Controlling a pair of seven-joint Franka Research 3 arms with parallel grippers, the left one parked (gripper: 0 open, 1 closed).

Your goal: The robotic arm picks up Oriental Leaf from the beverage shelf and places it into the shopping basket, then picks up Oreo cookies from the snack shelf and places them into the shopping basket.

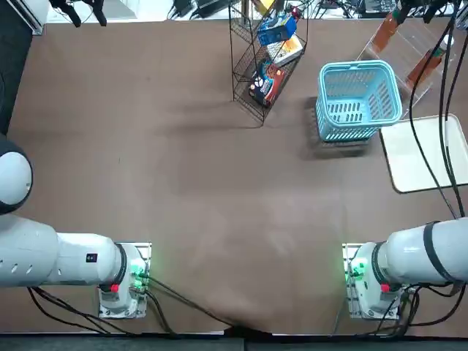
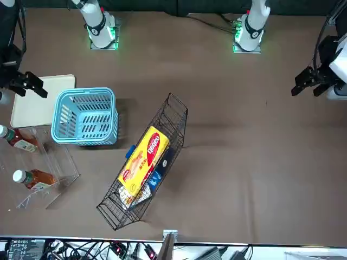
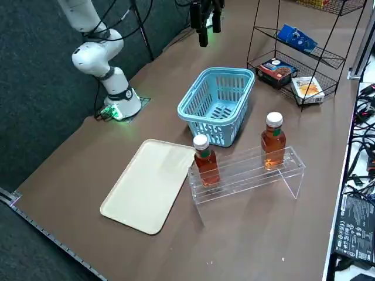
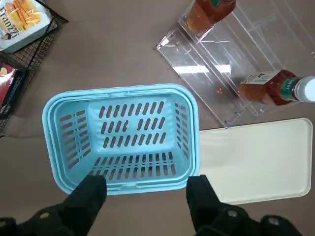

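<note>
While the right gripper point(image 2: 30, 85) hangs in the upper left of the front view, its fingers are wide apart in the wrist view, holding nothing. Shopping basket point(image 3: 217, 105), light blue, sits on the table near the middle of the right side view. Two Oriental Leaf bottles point(image 3: 273, 140) point(image 3: 206, 161), red-brown tea with white caps, are in the clear beverage shelf point(image 3: 240, 175) — just beside the basket, lower down in that view. Cream tray point(image 3: 149, 184) lies flat, left of the shelf there. Black wire snack shelf point(image 3: 340, 58) is at upper right; a bright blue packet point(image 3: 297, 38), probably the Oreo cookies — print too small to read — rests on its middle tier. Yellow packet point(image 2: 143, 160) on top, front view.
</note>
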